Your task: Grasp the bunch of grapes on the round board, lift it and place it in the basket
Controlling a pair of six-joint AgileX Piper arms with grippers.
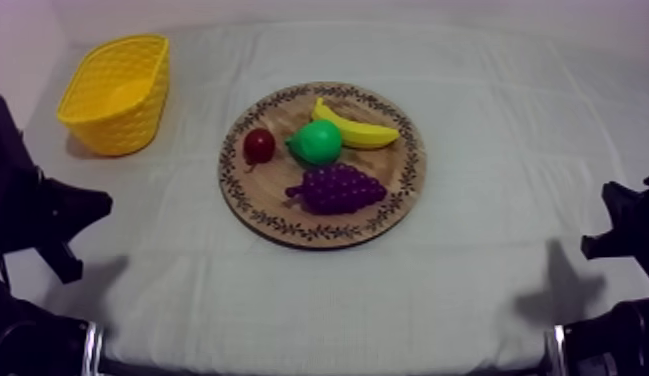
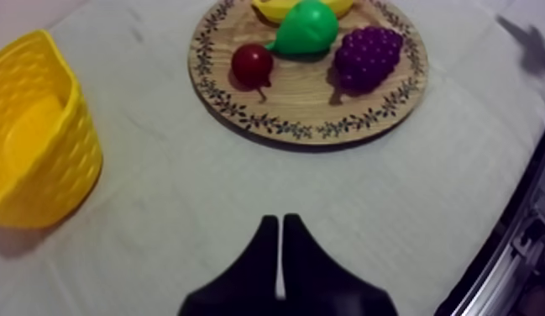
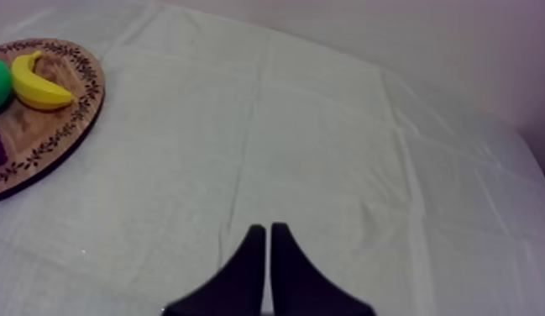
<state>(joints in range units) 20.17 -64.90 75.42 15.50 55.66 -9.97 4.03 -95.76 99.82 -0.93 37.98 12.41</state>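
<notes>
A purple bunch of grapes [image 1: 335, 188] lies on the front part of the round wooden board [image 1: 288, 225], with a green pear [image 1: 315, 142], a banana [image 1: 356, 129] and a small red fruit [image 1: 258, 146] behind it. The yellow basket [image 1: 116, 92] stands at the far left and holds nothing. My left gripper [image 2: 280, 225] is shut on nothing, hovering over bare cloth short of the board [image 2: 305, 126] and grapes [image 2: 368, 56], with the basket [image 2: 32, 160] beside it. My right gripper [image 3: 266, 232] is also shut on nothing, well off from the board [image 3: 40, 139].
The grey-white cloth [image 1: 468, 290] covers the table with open room in front of and to the right of the board. Both arms sit low at the table's near corners, the left arm [image 1: 43, 215] and the right arm [image 1: 628, 235].
</notes>
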